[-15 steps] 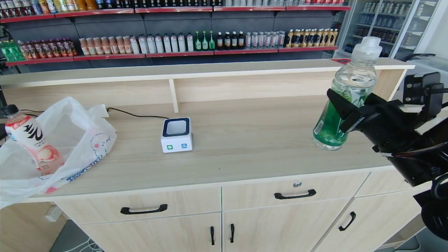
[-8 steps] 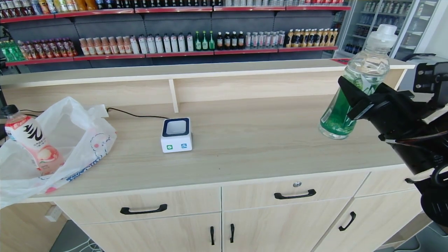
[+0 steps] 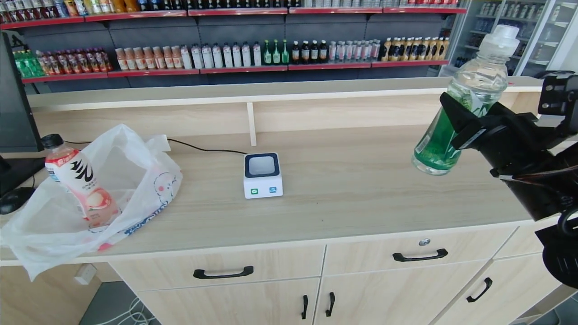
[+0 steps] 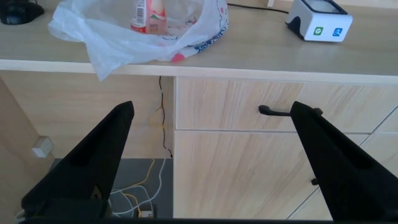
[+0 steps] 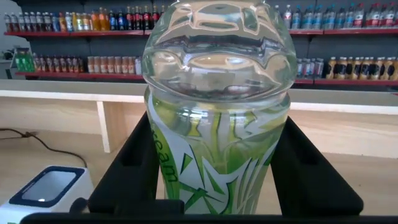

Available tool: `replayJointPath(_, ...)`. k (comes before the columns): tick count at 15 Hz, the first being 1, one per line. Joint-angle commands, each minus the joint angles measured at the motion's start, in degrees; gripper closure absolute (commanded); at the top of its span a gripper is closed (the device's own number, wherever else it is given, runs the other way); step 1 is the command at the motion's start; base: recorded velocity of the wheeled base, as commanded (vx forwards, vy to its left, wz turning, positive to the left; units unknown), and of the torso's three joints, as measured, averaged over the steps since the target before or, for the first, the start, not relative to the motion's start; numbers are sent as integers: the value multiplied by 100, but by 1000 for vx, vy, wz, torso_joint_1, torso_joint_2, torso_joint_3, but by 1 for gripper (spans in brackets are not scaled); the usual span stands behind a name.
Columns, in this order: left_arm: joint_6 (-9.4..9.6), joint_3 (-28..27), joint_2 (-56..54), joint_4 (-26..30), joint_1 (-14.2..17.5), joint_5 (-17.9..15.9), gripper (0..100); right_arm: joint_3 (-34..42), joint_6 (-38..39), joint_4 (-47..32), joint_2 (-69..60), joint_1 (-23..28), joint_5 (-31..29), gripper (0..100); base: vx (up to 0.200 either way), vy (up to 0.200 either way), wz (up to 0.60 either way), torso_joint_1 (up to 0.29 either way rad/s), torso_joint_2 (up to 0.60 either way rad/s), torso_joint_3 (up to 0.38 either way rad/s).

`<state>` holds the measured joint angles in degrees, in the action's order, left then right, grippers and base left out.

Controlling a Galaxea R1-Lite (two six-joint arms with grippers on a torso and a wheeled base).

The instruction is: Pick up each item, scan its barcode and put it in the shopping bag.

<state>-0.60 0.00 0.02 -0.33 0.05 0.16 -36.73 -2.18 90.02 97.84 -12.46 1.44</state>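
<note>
Shop counter (image 3: 361, 198), drink shelves behind. Right gripper (image 3: 451, 121) clamped on green bottle (image 3: 435, 146), tilted, off the counter's right end. Left gripper (image 4: 211, 109) jaws apart, empty. Likely step: carry to scanner (image 3: 263, 175). Next: turn barcode toward its window, then shopping bag (image 3: 149, 176).

my right gripper (image 3: 451, 122) has matt black, hard-looking fingers (image 5: 311, 168) pressed on the green bottle (image 3: 456, 113), which is clear glossy plastic with a moulded shoulder and a shiny green film label. my left gripper (image 4: 211, 106) is the same dull black. the counter (image 3: 361, 194) is pale wood grain, smooth and matt. the shopping bag (image 3: 144, 176) is thin, crinkled, translucent white plastic. the pink bottle (image 3: 83, 189) inside it wears a glossy printed sleeve. the scanner (image 3: 263, 176) is smooth white plastic with a glossy window. the drawer handles (image 3: 420, 257) are matt black and the lock (image 3: 424, 242) is shiny metal.
</note>
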Motion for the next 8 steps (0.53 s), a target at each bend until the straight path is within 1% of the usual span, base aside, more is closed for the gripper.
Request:
replayJointPath(1,-2,0,-2,-2,4,2,0,8,7,-2,24,-11,6,100,0,200,0,2,2,2)
replayJointPath(8,-11,0,6,-2,4,2,0,70,60,-2,-37,-125,6,100,0,200,0,2,4,2)
